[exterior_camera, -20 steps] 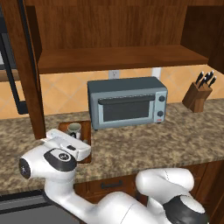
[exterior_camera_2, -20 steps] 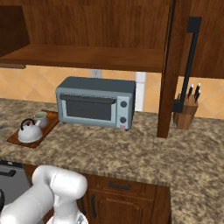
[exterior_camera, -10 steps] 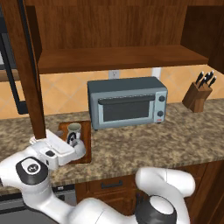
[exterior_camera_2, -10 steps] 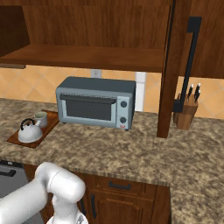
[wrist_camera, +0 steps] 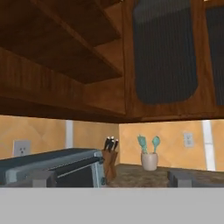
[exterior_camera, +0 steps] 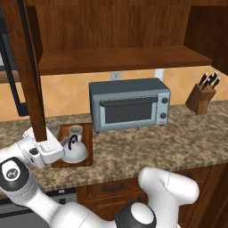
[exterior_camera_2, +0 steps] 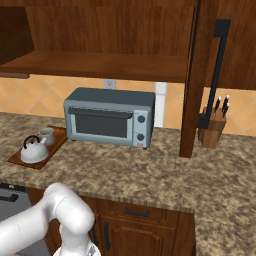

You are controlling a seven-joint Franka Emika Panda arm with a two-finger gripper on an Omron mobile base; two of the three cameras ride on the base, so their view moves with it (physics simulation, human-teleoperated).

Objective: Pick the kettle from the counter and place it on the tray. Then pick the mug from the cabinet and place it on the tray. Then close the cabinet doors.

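Note:
The silvery kettle (exterior_camera: pixel 74 150) (exterior_camera_2: pixel 33 151) and the grey-beige mug (exterior_camera: pixel 75 132) (exterior_camera_2: pixel 46 135) both stand on the wooden tray (exterior_camera: pixel 87 147) (exterior_camera_2: pixel 19 161), left of the toaster oven. My gripper (exterior_camera: pixel 54 150) (wrist_camera: pixel 113 178) is open and empty. It sits just left of the kettle, under the lower end of the open left cabinet door (exterior_camera: pixel 34 75). The right cabinet door (exterior_camera_2: pixel 197 80) (wrist_camera: pixel 164 52) also stands open. The cabinet shelf (exterior_camera: pixel 120 58) is bare.
A grey toaster oven (exterior_camera: pixel 129 104) (exterior_camera_2: pixel 110 116) sits on the granite counter (exterior_camera: pixel 147 142) right of the tray. A knife block (exterior_camera: pixel 202 95) (exterior_camera_2: pixel 212 131) stands at the far right, and a jar of utensils (wrist_camera: pixel 148 158) stands beyond it.
My arm has swung left and lower. The hand has slid left off the front of the tray, so the kettle now shows. Kettle, mug and doors have not moved.

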